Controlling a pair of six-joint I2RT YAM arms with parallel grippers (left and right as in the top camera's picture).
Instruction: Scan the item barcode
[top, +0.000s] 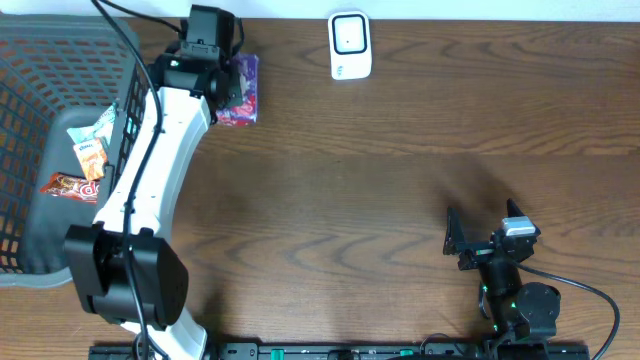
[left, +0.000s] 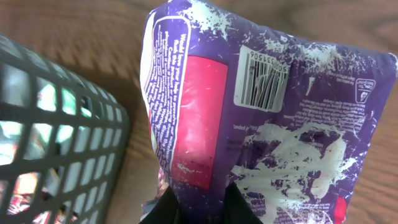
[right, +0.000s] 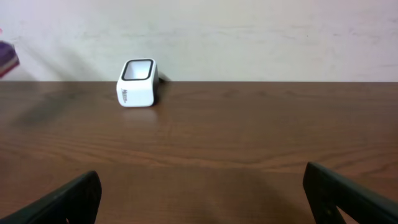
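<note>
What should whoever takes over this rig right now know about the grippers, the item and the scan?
Left gripper: shut on one end of the purple plastic snack packet, beside the grey plastic mesh basket.
Right gripper: open, empty, low over the wooden table.
White box-shaped barcode scanner: at the table's far edge, apart from the packet.
Done: packet gripped; its printed barcode faces the left wrist camera.
Left: carry the packet over to the scanner and present the barcode to it.
</note>
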